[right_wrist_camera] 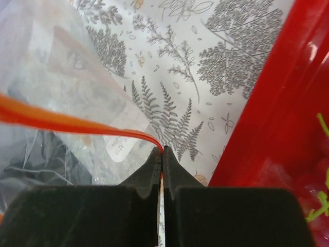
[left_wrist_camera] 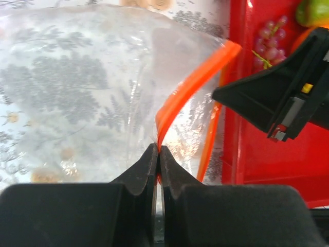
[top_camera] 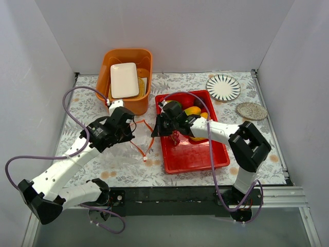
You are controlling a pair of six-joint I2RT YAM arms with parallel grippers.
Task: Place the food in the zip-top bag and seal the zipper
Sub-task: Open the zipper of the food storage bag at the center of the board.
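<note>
The clear zip-top bag [top_camera: 140,135] hangs open between my two grippers, just left of the red tray [top_camera: 198,157]. My left gripper [top_camera: 131,131] is shut on one side of its orange-red zipper [top_camera: 150,142]; the wrist view shows the jaws [left_wrist_camera: 158,150] pinching the strip [left_wrist_camera: 195,82]. My right gripper [top_camera: 155,128] is shut on the other side of the strip [right_wrist_camera: 61,121], as seen in its wrist view [right_wrist_camera: 162,152]. The food lies in the tray: a dark red grape bunch [top_camera: 176,137], a mango [top_camera: 193,110] and a green-dark fruit [top_camera: 172,107]. The bag [left_wrist_camera: 77,92] looks empty.
An orange bin [top_camera: 145,63] holding a white dish stands at the back left. A striped plate [top_camera: 223,87] and a round coaster [top_camera: 251,110] lie at the back right. The right arm reaches across the tray. The floral mat covers the table.
</note>
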